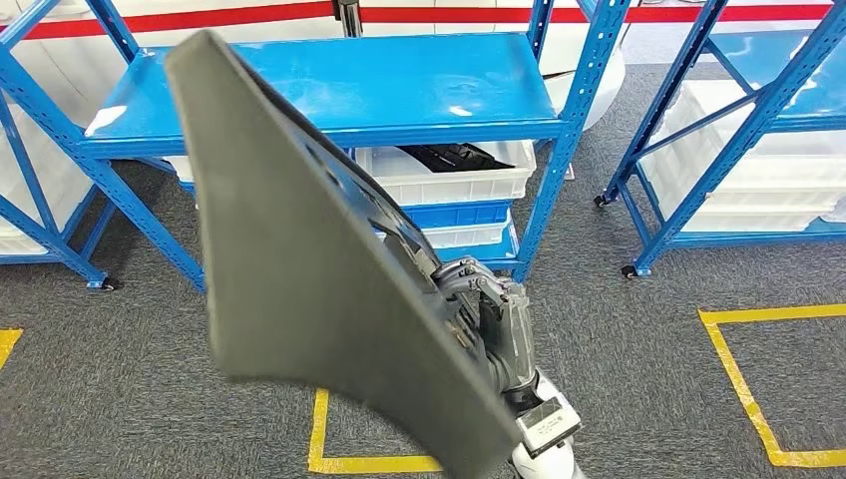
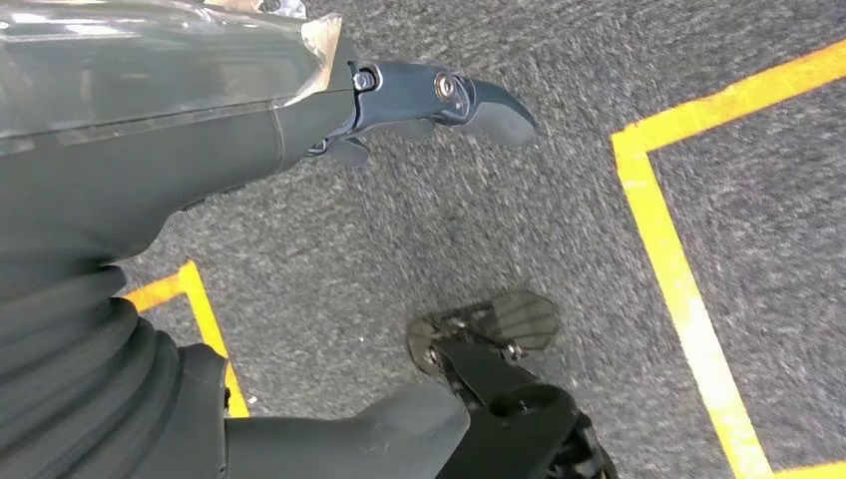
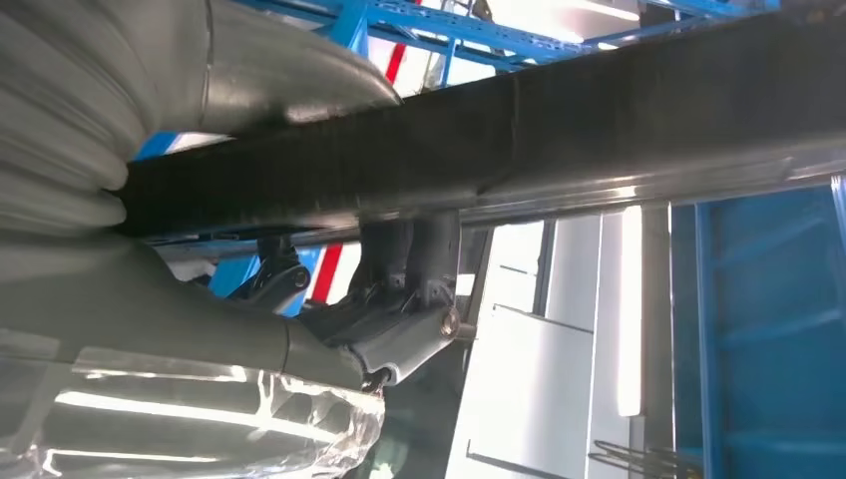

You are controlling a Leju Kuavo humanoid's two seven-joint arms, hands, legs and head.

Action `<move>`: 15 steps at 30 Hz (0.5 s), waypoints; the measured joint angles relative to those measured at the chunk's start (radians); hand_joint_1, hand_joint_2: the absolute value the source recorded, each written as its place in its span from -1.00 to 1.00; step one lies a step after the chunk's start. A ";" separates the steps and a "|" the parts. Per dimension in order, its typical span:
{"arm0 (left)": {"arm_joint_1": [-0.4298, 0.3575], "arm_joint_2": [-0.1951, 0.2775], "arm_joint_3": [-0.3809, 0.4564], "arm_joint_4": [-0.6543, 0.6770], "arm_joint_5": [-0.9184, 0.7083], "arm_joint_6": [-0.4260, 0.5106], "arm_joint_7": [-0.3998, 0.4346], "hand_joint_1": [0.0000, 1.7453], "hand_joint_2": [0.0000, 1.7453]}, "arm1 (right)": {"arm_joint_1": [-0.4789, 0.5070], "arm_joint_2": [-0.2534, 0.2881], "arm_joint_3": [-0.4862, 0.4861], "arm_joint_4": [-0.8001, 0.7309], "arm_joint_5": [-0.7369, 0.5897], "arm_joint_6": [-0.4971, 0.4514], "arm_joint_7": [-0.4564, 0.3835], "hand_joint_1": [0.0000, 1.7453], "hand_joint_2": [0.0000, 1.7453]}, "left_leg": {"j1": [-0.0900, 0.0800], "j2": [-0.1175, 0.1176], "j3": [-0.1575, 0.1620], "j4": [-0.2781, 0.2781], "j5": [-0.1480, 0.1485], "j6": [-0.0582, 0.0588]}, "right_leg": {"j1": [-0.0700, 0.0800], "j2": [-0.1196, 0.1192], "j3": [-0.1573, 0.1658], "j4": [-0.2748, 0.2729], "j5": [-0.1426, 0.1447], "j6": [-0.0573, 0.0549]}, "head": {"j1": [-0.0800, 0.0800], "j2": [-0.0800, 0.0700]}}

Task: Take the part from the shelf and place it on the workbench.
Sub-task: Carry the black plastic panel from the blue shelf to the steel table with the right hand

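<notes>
Dark grey flat moulded part (image 1: 299,249) gripped by right hand (image 1: 489,319), clear of blue shelf (image 1: 329,90).
Held edge-on for carrying; left hand (image 2: 439,100) hangs holding nothing, fingers apart, over the carpet.

A warehouse or factory storeroom is indicated. Blue steel shelving racks (image 1: 329,95) with perforated uprights are lined up side by side, and wheels are fitted under their legs. White plastic crates (image 1: 449,175) are stored on the lower levels of the middle rack, with dark parts (image 1: 449,155) kept in the top one; more white crates (image 1: 758,170) are stacked in the rack at the right. Grey industrial carpet (image 1: 619,379) is laid on the floor, and bays are marked on it with yellow tape lines (image 1: 743,384). A red barrier belt is strung behind the racks.
</notes>
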State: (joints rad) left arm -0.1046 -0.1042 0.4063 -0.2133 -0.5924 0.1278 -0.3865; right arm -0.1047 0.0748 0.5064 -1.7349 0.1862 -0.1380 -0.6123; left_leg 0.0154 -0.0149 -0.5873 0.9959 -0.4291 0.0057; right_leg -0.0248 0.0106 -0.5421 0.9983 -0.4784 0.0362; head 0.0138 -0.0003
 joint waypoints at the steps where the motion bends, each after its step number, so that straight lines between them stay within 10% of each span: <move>1: 0.001 0.000 0.004 0.000 0.007 0.001 -0.013 -1.00 1.00 | -0.002 0.001 0.000 0.002 0.000 0.003 0.000 0.96 1.00 | 0.003 -0.001 -0.002 0.003 -0.001 -0.005 | -0.001 -0.002 -0.002 0.001 0.003 -0.007 | 0.000 0.000; 6: 0.006 0.003 0.033 0.000 0.032 0.004 -0.057 -1.00 1.00 | -0.019 0.012 0.003 0.011 0.000 0.017 0.000 0.96 1.00 | 0.010 0.008 -0.105 0.237 -0.140 -0.019 | 0.008 -0.019 -0.014 0.000 0.014 -0.042 | -0.006 0.000; 8: 0.013 0.006 0.044 0.000 0.037 0.007 -0.064 -1.00 1.00 | -0.022 0.014 0.005 0.017 0.000 0.018 0.000 0.96 1.00 | 0.009 0.009 -0.127 0.296 -0.154 -0.016 | 0.017 -0.027 -0.019 0.000 0.017 -0.047 | -0.006 0.000; 12: 0.020 0.013 0.061 0.000 0.045 0.013 -0.071 -1.00 1.00 | -0.036 0.019 0.009 0.024 0.000 0.027 0.000 0.96 1.00 | -0.005 0.038 0.006 0.066 -0.058 0.014 | 0.031 -0.045 -0.019 0.001 0.018 -0.047 | -0.006 0.000; 15: 0.022 0.019 0.074 0.000 0.046 0.017 -0.073 -1.00 1.00 | -0.054 0.024 0.013 0.029 -0.001 0.030 0.000 0.96 1.00 | -0.018 0.043 0.029 0.013 -0.047 0.027 | 0.035 -0.061 -0.019 0.001 0.020 -0.042 | -0.006 0.000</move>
State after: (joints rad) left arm -0.0823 -0.0856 0.4799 -0.2132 -0.5463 0.1446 -0.4591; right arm -0.1586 0.0985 0.5196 -1.7058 0.1856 -0.1080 -0.6127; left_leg -0.0023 0.0277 -0.5587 1.0086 -0.4760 0.0327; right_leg 0.0104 -0.0502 -0.5614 0.9990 -0.4582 -0.0055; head 0.0077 -0.0004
